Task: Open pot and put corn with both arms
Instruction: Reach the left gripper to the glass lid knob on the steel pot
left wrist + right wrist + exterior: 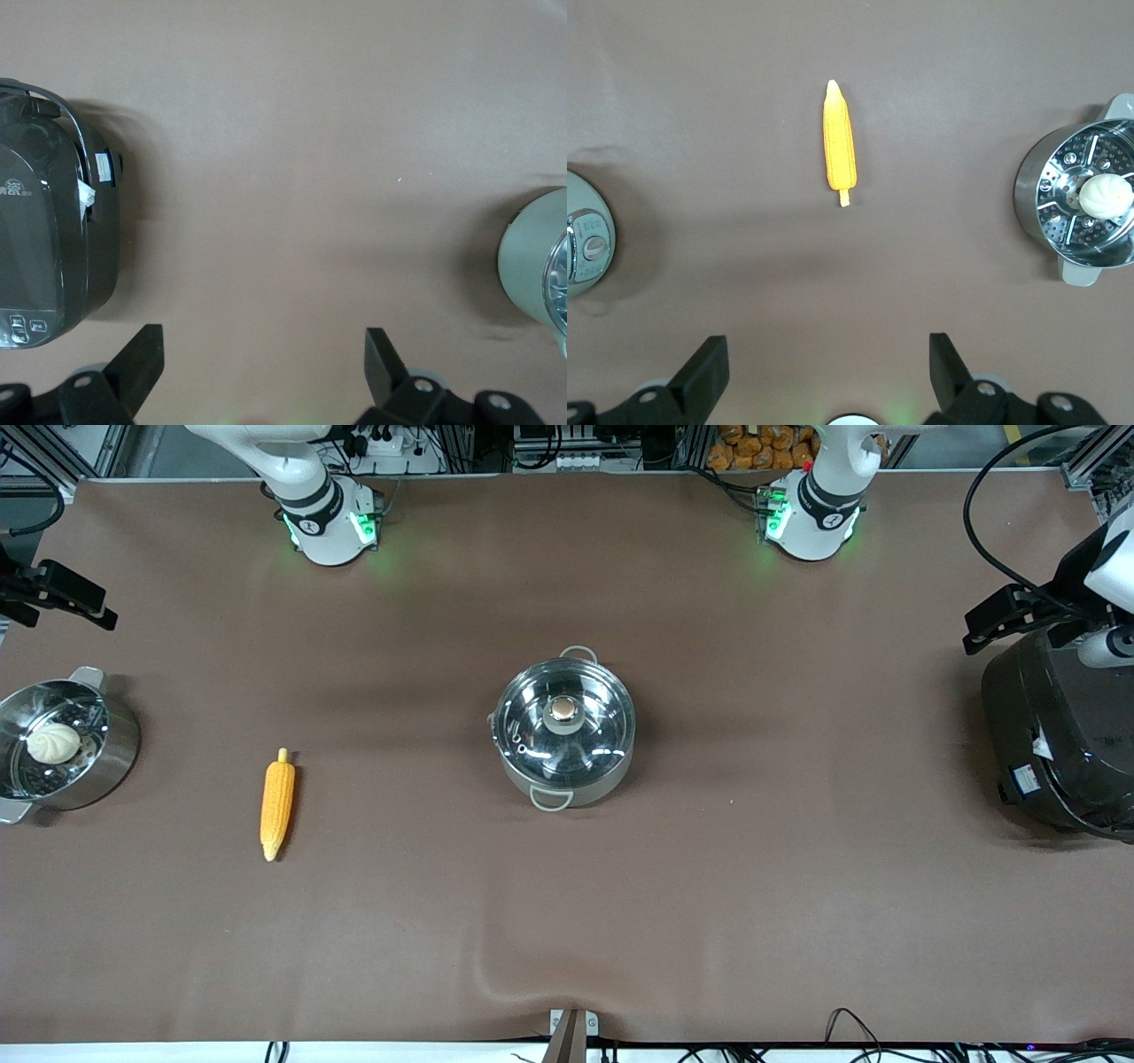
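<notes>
Counting biggest down: one table [709,921], one black rice cooker [1059,744] at the left arm's end, one pot [565,728] mid-table with glass lid [564,722] on, one steamer pan [66,744] holding one bun [53,742] at the right arm's end, one corn [277,804] lying between pan and pot. Two grippers, both empty, fingers spread apart: left gripper [264,372] over bare table beside the cooker, right gripper [828,376] over bare table near the corn.

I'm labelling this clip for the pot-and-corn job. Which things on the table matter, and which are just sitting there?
Part of the job:
- pot with its glass lid on, mid-table
- corn, lying toward the right arm's end
- left pincer and right pincer, both open and holding nothing

Just lying about:
- steamer pan with a bun
- black rice cooker
</notes>
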You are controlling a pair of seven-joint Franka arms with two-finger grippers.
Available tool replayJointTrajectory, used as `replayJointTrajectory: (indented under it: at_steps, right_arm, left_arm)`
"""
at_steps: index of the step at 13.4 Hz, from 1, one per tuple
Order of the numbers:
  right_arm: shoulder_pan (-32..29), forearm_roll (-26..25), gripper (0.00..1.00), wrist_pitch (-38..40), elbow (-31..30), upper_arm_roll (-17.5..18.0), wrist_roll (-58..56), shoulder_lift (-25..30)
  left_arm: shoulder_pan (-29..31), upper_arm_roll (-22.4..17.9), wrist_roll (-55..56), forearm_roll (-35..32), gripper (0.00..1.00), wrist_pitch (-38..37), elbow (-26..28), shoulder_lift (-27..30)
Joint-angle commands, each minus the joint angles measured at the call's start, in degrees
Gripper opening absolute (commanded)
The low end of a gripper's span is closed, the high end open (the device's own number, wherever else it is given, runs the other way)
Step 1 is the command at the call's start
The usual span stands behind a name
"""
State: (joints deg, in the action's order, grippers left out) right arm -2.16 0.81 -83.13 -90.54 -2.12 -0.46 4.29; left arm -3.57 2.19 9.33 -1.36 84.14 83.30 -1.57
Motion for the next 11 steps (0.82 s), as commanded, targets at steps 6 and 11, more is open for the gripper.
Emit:
replayJointTrajectory:
  at_steps: [6,11]
  right_arm:
    - [-0.74,0.77,1.0,0.33,0.8,0.36,-0.42,-0.6]
    - [-0.56,0.86,1.0,0.25,0.8,0.36,-0.42,-0.78]
  left_arm:
    - [-2.66,1.5,1.65,1.01,1.0,0.57,-2.0,-4.31]
    - [-11.08,5.45,17.96,6.8,1.0,8.93,-1.73,-10.45]
